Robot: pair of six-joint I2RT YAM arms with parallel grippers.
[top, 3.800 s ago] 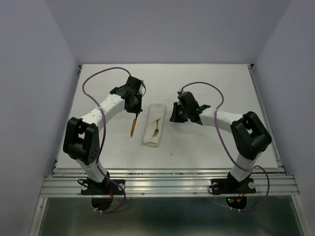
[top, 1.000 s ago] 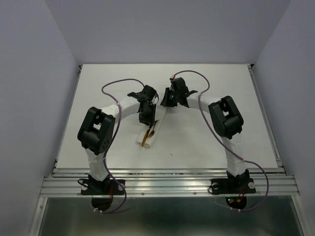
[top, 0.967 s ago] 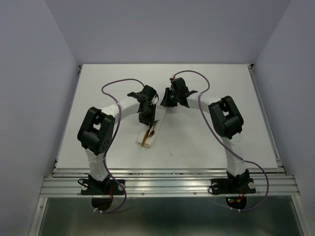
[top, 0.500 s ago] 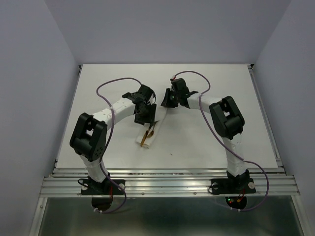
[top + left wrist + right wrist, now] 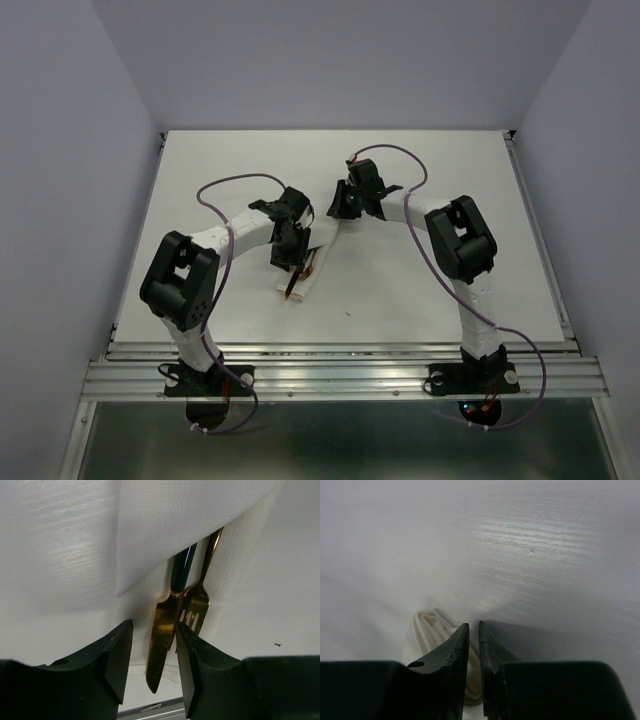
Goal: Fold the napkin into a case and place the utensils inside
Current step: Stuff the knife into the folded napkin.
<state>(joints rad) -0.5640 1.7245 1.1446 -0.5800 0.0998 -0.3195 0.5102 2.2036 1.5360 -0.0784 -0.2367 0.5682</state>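
Since a second ago our left tool (image 5: 153,630) has drawn back along the case (image 5: 165,525), fingers wide and empty above the utensils (image 5: 161,625) tucked under its flap. Our right tool (image 5: 473,630), nearly closed, presses the case's far end against the tabletop (image 5: 430,280).

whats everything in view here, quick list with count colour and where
napkin: one, white, folded into a long case at mid-table
knife: one, gold blade and dark handle, handle tucked in the napkin
fork: one, gold, beside the knife, handle in the napkin
table: one, white, under everything
cables: two, purple, looping over the arms
arms: two, white and black, reaching in from the near edge
left fingers: two, black, apart above the knife
right fingers: two, black, closed, pressing on the napkin's far end
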